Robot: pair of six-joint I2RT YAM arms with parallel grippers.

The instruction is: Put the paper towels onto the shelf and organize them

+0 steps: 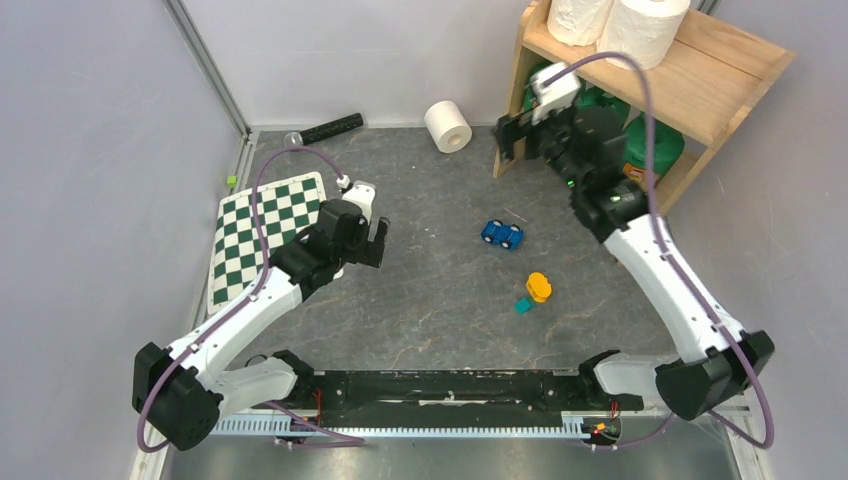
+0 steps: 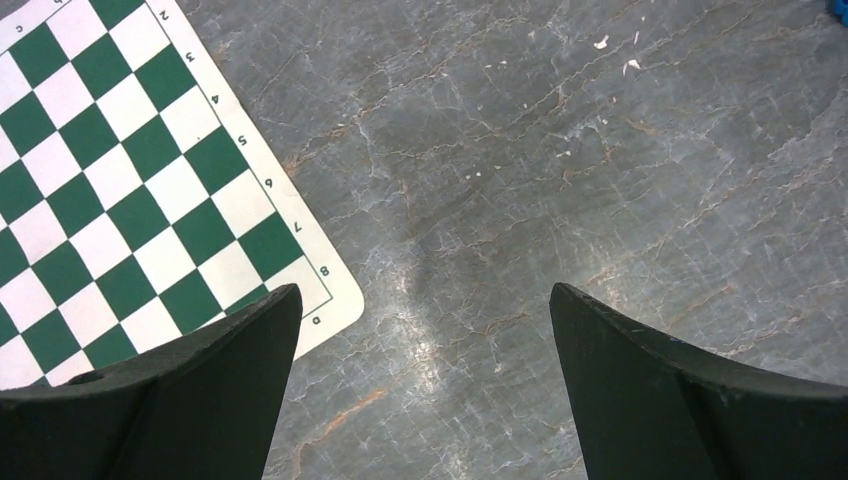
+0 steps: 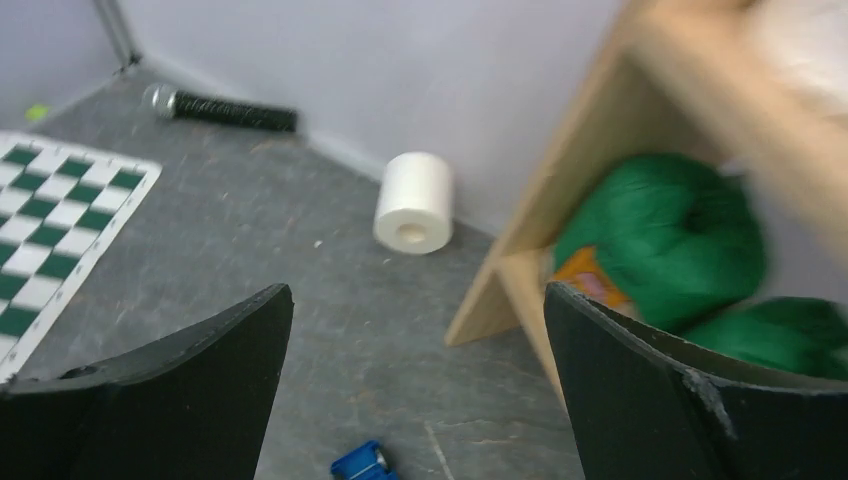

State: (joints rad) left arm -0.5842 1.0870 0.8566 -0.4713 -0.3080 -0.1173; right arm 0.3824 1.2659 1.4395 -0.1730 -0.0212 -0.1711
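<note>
The wooden shelf stands at the far right. Two bare white paper towels stand on its top tier. Green-wrapped rolls lie on the lower tier, partly hidden by my right arm; the right wrist view shows them blurred. A third bare white roll lies on the table left of the shelf and also shows in the right wrist view. My right gripper is open and empty by the shelf's left side panel. My left gripper is open and empty above the table.
A green-white checkerboard mat lies at the left. A black microphone lies by the back wall. A blue toy car, an orange toy and a teal block sit mid-table.
</note>
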